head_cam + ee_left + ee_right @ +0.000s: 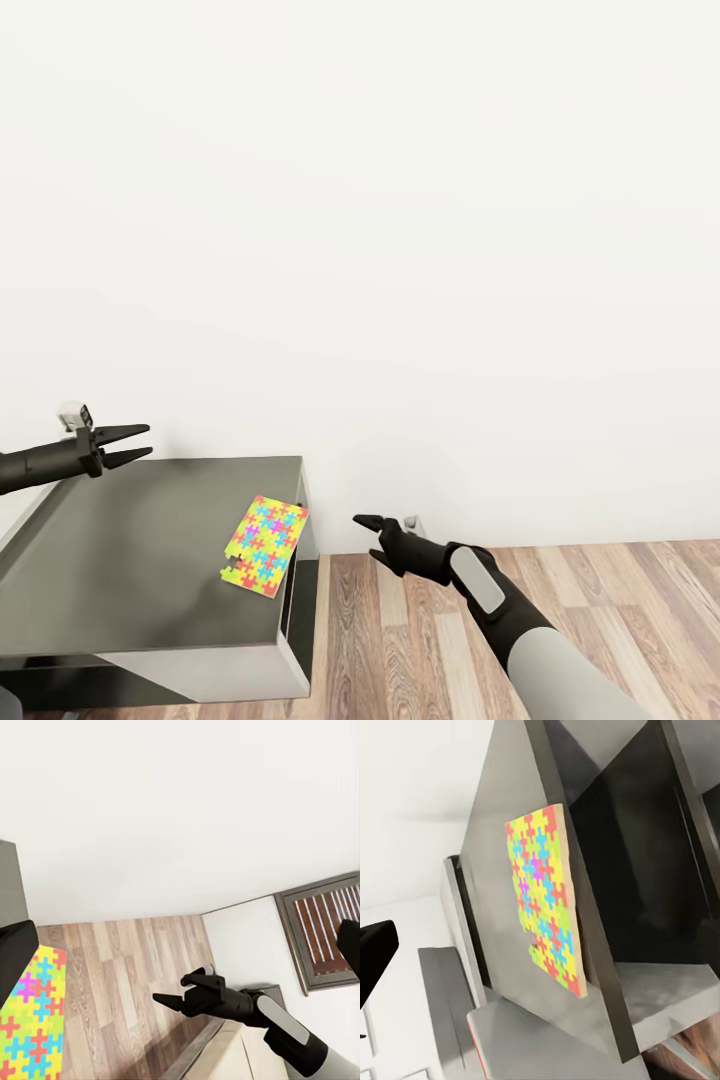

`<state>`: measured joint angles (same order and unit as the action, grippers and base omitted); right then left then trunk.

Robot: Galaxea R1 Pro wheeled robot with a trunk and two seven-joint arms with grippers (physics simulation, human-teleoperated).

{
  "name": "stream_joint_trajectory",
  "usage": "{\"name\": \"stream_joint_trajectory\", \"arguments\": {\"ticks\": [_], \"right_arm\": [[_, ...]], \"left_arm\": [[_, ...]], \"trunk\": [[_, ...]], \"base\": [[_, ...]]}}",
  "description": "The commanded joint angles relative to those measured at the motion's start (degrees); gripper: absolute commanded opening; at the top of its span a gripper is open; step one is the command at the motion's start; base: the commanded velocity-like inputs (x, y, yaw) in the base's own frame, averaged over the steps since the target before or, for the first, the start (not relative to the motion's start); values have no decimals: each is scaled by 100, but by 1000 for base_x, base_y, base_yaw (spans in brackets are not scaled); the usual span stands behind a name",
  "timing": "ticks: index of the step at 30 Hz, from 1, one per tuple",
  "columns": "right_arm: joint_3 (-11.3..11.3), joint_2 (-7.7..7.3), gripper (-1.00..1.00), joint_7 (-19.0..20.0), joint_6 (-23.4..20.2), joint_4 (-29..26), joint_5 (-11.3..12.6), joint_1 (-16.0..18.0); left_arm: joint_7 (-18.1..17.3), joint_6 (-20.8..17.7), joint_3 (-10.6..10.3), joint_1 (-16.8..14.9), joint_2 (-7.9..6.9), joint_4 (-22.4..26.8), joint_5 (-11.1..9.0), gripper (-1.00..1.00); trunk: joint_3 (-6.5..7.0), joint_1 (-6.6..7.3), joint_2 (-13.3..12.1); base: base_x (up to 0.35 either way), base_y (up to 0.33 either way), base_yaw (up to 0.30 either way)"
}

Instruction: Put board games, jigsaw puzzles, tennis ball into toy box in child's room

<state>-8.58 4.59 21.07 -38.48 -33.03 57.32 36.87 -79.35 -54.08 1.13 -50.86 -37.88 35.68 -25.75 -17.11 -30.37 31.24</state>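
At left frame, I am holding my left gripper (135, 444) parted and empty over the table (120, 560). Lower centre, a jigsaw puzzle (265, 545) is overhanging its edge. Right gripper (370, 523), fingers spread, is facing it; next I judge a careful edge pinch.

Black arms, grey-sleeved right forearm — each pincer (138, 445) has 2 tapered fingers.

A plain white wall (400, 200) meets a wood-plank floor (600, 600) under even light.
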Motion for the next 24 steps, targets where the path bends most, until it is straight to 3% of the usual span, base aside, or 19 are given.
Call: {"name": "stream_joint_trajectory", "arguments": {"ticks": [1, 8, 16, 24], "right_arm": [[-4, 0, 100, 23, -12, -3, -6, 5], [-12, -2, 100, 69, 1, -31, -25, 5], [-17, -25, 100, 258, 295, -36, -20, 0], [-29, -25, 100, 428, 406, -37, -19, -3]], "left_arm": [[-10, -59, -5, -4, 2, 0, -17, 100], [-25, -59, -7, -3, 8, 0, -18, 100], [-513, -36, -15, 17, 9, 0, 5, 100], [-588, -27, -22, 31, 9, 0, 8, 100]], "trunk": [[-27, -24, 50], [-153, -178, 331], [-297, -354, 652], [-440, -530, 973]], "base": [[0, 0, 0], [0, 0, 0], [0, 0, 0], [0, 0, 0]]}}
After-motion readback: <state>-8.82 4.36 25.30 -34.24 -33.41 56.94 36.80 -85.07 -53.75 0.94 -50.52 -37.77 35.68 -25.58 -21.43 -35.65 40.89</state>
